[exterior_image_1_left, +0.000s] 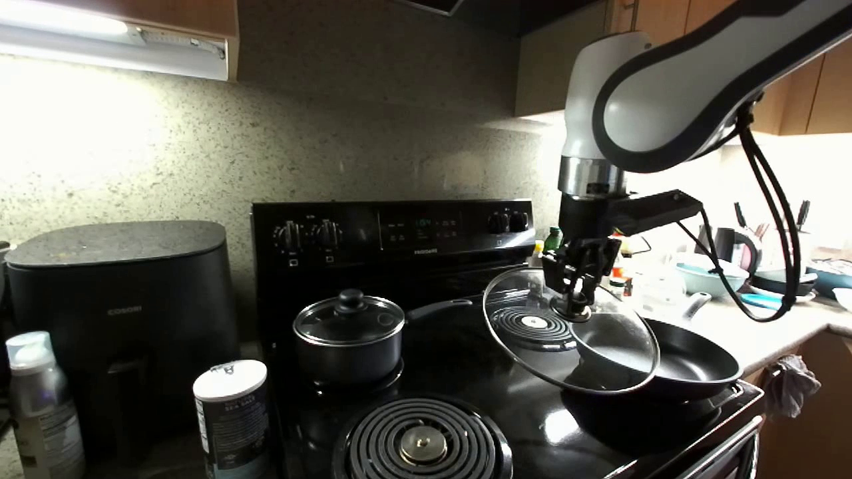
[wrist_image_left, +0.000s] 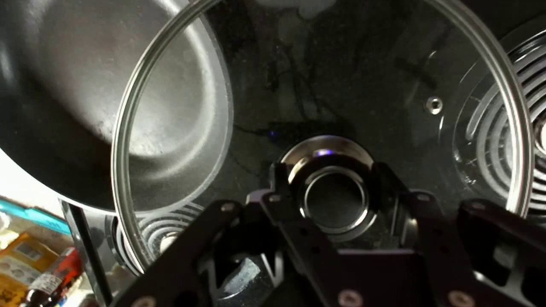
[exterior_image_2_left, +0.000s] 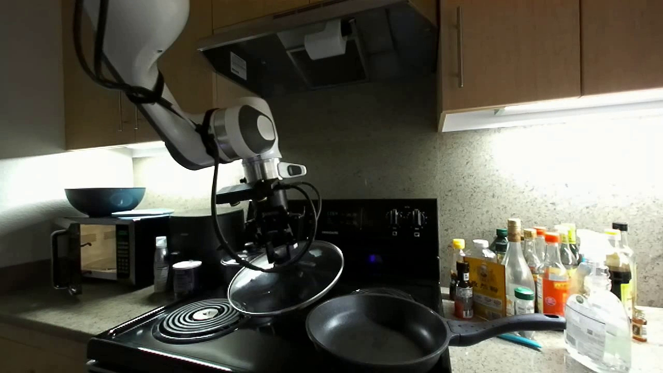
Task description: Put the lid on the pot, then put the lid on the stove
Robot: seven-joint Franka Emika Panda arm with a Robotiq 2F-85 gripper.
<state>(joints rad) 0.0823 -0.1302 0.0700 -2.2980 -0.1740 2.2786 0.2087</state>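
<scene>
One domed glass lid (exterior_image_2_left: pixel 292 287): held up at a tilt over the FRIGIDAIRE coil range (exterior_image_1_left: pixel 459 359), just beside the black frying pan (exterior_image_2_left: pixel 380 331), not yet on it.
Weight: probably moderate, likely to swing when hung off level from a single point.
Glass: stiff, likely to chip or crack if knocked against pan or range.
Dome: smooth, probably slippery, poor to pinch.
Knob (wrist_image_left: pixel 335 200): round, steel-ringed, dark in the middle; best place to take hold, squarely from both sides, though perhaps apt to pivot.
Fingers (wrist_image_left: pixel 280 178) of the Robotiq gripper (wrist_image_left: pixel 329 172): closed on the knob, one to each side, carrying the lid by it.
Lid from the fingers: below and around the tips in the wrist view, with knob between them and steel rim (wrist_image_left: pixel 120 162) well apart from them.
Rim near the pan: overlapping it in the wrist view; touching or clear, impossible to tell.
Tilt: to be levelled, most likely, before any lowering.
</scene>
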